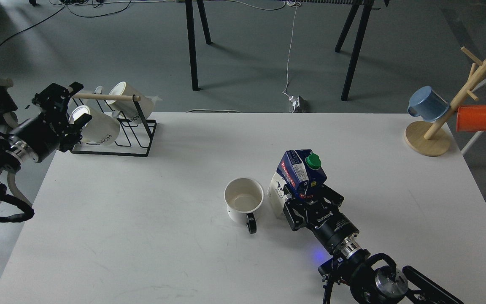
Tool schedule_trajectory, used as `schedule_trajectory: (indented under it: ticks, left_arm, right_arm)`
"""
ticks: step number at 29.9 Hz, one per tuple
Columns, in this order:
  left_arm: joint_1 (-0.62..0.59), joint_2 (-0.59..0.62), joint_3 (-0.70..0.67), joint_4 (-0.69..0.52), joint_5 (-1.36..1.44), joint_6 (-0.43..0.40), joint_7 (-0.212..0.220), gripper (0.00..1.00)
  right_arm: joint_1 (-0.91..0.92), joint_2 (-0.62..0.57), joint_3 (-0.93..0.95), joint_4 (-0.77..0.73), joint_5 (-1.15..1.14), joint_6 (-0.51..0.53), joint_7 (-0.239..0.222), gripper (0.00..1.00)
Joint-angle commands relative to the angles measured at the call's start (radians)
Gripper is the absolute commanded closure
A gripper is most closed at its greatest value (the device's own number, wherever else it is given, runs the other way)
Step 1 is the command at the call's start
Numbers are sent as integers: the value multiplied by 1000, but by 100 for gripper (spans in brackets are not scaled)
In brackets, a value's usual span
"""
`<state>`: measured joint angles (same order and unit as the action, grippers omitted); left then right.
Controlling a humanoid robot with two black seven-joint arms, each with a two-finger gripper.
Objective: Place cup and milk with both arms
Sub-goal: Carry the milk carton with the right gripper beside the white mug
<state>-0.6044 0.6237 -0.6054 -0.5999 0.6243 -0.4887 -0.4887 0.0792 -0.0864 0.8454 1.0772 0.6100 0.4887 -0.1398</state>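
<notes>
A white cup (pixel 243 203) with a black handle stands upright and empty at the middle of the white table (pixel 141 219). My right gripper (pixel 306 202) is shut on a blue and white milk carton (pixel 298 177) with a green cap, holding it just right of the cup; its base is at or near the table. My left gripper (pixel 63 112) is at the table's far left edge, next to the white mugs (pixel 97 124) on a black wire rack (pixel 135 139). Its fingers are dark and I cannot tell them apart.
A wooden mug tree (pixel 441 122) with a blue mug (pixel 426 104) and an orange mug (pixel 473 118) stands at the back right corner. Black table legs and cables are on the floor beyond the table.
</notes>
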Motion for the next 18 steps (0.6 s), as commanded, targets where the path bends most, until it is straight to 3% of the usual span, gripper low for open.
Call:
schedule_trajectory:
  ticks: [1,8,14,18]
  left_arm:
    - [6,-1,-1,2,0,0,0,3]
    - [6,-1,-1,2,0,0,0,3]
    - [8,-1,-1,2,0,0,0,2]
    - [8,-1,-1,2,0,0,0,2]
  right_arm:
    - [-1,2,-8,-2,-1,0,0,54]
    - [-1,2,-8,-2,-1,0,0,44]
    - [1,4,-6,1,-1,0,5,1]
    - [-3,2,-8,13,-1,0,5,1]
